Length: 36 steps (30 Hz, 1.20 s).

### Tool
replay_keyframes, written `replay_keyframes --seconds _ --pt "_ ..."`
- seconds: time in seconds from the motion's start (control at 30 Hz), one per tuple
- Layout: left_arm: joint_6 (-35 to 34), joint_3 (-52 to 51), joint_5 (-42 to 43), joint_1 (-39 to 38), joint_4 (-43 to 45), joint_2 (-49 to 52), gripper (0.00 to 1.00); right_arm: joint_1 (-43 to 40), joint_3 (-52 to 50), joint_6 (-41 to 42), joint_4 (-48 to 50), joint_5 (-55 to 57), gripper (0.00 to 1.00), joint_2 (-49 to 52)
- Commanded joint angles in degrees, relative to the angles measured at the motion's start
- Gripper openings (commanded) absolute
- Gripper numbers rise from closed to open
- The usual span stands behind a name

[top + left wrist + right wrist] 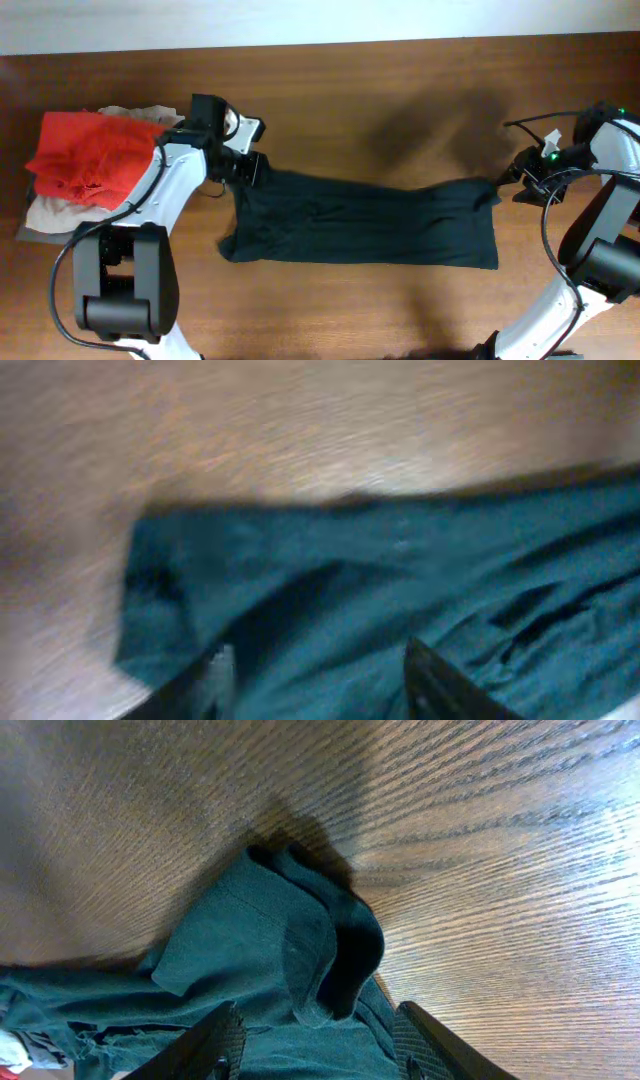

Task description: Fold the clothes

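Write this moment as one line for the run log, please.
task: fold clothes | black garment: stretched out on table | left gripper: open, over one end | right gripper: open, over other end

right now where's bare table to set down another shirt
Bare table behind the black shirt, between the left arm and right arm, and a strip in front of it. Crowded at the left end: the folded clothes pile beside that arm.
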Motion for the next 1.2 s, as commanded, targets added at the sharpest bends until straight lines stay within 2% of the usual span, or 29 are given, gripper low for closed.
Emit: replay_keyframes --seconds 0.0,0.2,0.4,0.43,0.47,0.5,0.57,0.7,0.87,0.93,1.03,1.07,1.17 --pt "-2.93 0.15 -3.80 3.28 -2.67 -0.20 0.60 0.04 -0.31 -0.63 0.04 -0.76 0.53 -1.29" --pt "-2.64 -1.20 -1.22 5.03 -5.25 2.67 0.60 0.04 -0.31 -0.61 0.13 -0.76 0.53 -1.29" --pt "-2.03 -1.57 -1.68 2.19 -5.20 4.57 0.59 0.07 -0.31 1.77 -0.04 -0.76 0.51 -1.29" --pt "-2.01 -1.57 -1.73 1.55 -5.01 4.57 0.53 0.11 -0.31 2.69 -0.52 -1.05 0.44 -1.29" --pt "-2.01 -1.40 -2.10 0.72 -4.76 4.55 0.47 0.17 -0.31 2.73 -1.16 -2.40 0.25 -1.31" --pt "-2.01 -1.09 -2.10 0.42 -4.68 4.55 0.42 0.22 -0.31 2.03 -1.46 -3.50 0.13 -1.31" --pt "-2.03 0.20 -2.10 0.00 -4.66 4.50 0.40 0.39 -0.31 0.17 -1.46 -6.27 0.04 -1.31" --pt "-2.03 5.20 -2.86 0.02 -7.74 3.34 0.37 1.44 -0.28 0.17 -2.38 -8.24 0.04 -1.57" --pt "-1.84 12.92 -4.31 -0.46 -11.91 1.29 0.39 6.32 -0.33 0.74 -3.08 -7.17 0.04 -1.62" --pt "0.20 14.10 -4.50 -1.44 -12.55 1.09 0.39 9.05 -0.33 4.09 -2.14 -3.04 0.04 -1.62" --pt "1.03 13.25 -6.86 -3.37 -12.52 1.18 0.38 13.35 -0.33 14.60 -1.46 8.83 0.04 -1.62" --pt "1.03 12.41 -8.50 -4.26 -12.57 1.20 0.33 15.76 -0.33 17.20 -1.27 13.22 0.04 -1.62" --pt "1.03 10.75 -10.40 -5.60 -12.46 1.22 0.27 19.91 -1.27 18.73 -0.42 15.63 0.04 -1.62"
